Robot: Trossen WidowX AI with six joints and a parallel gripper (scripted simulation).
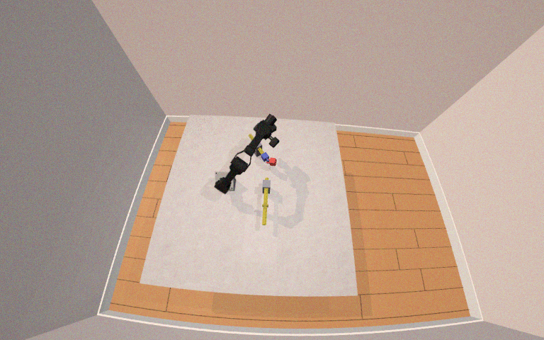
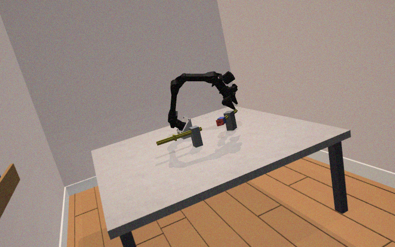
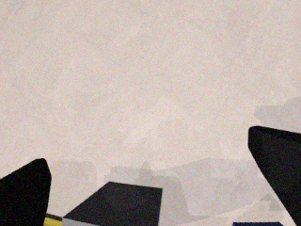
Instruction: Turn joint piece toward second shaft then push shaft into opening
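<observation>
A yellow first shaft (image 1: 251,137) (image 2: 235,111) (image 3: 53,220) runs through a grey first block (image 1: 258,149) (image 2: 230,121) (image 3: 118,202). On its end are a blue hinge part (image 1: 265,156) (image 2: 222,119) (image 3: 256,224) and the red joint piece (image 1: 273,161) (image 2: 219,122), which looks tilted; its opening's exact direction is unclear. The yellow second shaft (image 1: 264,216) (image 2: 164,140) sits in the second block (image 1: 266,184) (image 2: 196,138), its near tip apart from the red piece. My gripper (image 2: 235,106) (image 3: 150,154) is open and empty, above the first block and the shaft's rear end.
The arm (image 1: 239,165) (image 2: 174,99) rises from its base plate beside the second block and arches over toward the first block. The pale table top (image 1: 312,256) (image 2: 139,186) carries shadows of the arm and shafts. Its dark edge (image 2: 233,186) shows in the exterior view.
</observation>
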